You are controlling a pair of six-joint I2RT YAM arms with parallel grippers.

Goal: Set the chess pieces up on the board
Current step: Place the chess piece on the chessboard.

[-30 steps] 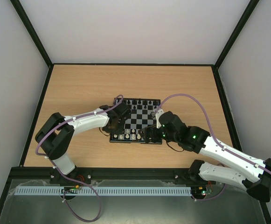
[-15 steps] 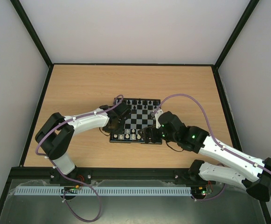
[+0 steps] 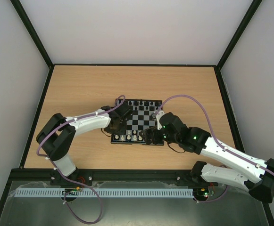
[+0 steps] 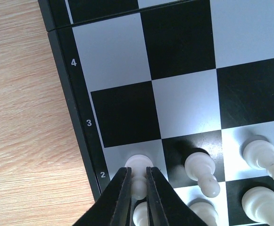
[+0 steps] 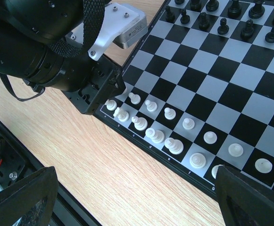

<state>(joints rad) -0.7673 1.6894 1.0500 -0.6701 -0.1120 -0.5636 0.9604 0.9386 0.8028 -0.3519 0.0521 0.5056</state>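
Pale wooden table (image 4: 23, 117) lies left of the left end effector (image 4: 137, 173), whose tips pinch a white pawn (image 4: 139, 162) on an edge square of the board (image 4: 184, 52). Other white pieces (image 4: 200, 167) stand just to its right. Probably light, rigid, smooth plastic, the pawn could slip or topple. The best hold is low on the stem, under the head. Nearby, the right end effector (image 5: 137, 197) hangs spread, holding nothing.

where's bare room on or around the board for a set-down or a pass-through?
Free: the board middle ranks, between the white pieces and black pieces; also bare table beyond the far edge. Crowded: the near ranks, where the left end effector pinches a pawn at the left edge and the open right end effector hovers.
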